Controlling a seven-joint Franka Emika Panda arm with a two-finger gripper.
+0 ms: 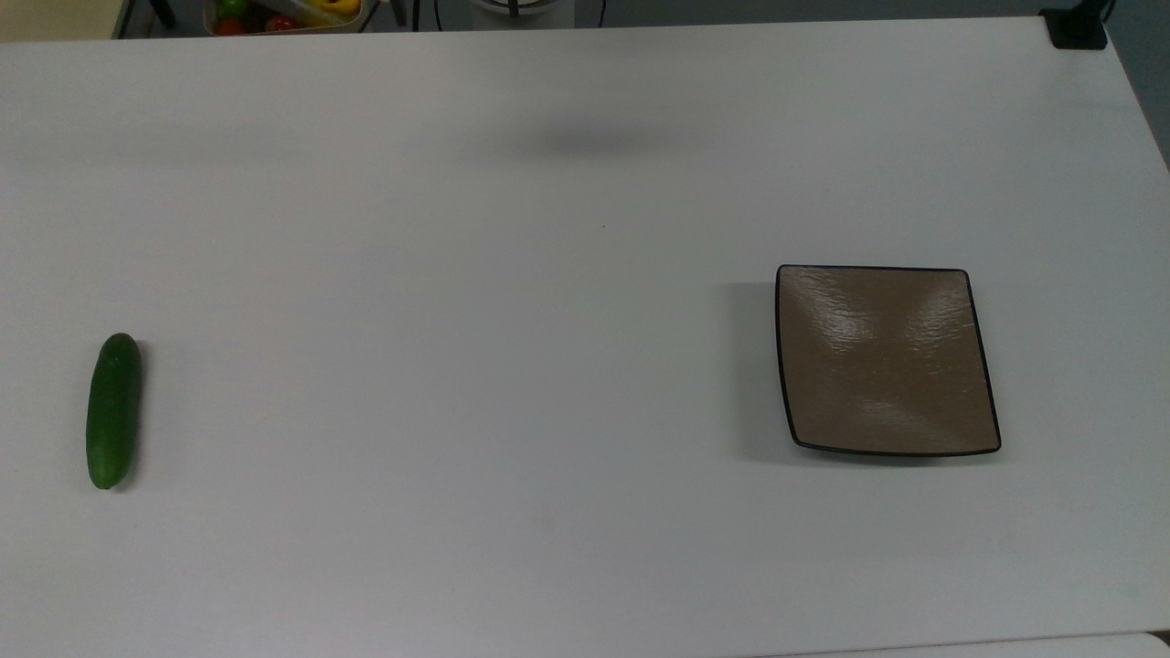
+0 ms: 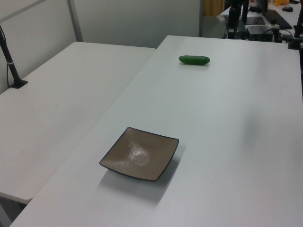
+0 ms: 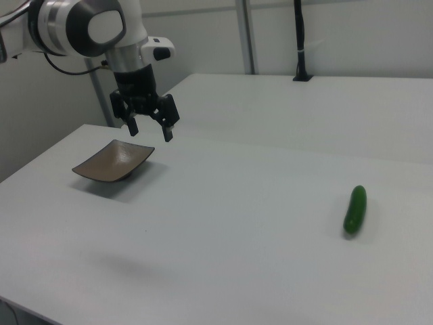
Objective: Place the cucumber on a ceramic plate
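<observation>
Two things lie on your white tabletop [image 1: 548, 366], and they are well apart. The cucumber [image 1: 114, 410] lies flat near the top view's left edge of the tabletop, its long axis running roughly parallel to that edge, with bare surface all around it. In the left view you find the cucumber [image 2: 194, 59] near the far end of the tabletop, and in the right view it [image 3: 355, 209] lies towards the right view's right, closer to the far edge than the near one.

The ceramic plate [image 1: 885, 358] sits flat towards the top view's right edge, about midway between the far and near edges; it is square, glossy brown, thinly rimmed in black, and nothing rests on it. In the left view the plate [image 2: 139, 153] lies close to the tabletop's left edge, beside a second white table [image 2: 57, 109] that abuts it.

In the right view you can see the gripper [image 3: 150, 131] hanging in the air, pointing down, above the tabletop and just to the right of the plate [image 3: 114, 161] as that camera frames it. Its two fingers are spread apart with nothing between them, touching neither the plate nor the cucumber.

A soft shadow [image 1: 585, 142] falls near the tabletop's far edge in the top view.
</observation>
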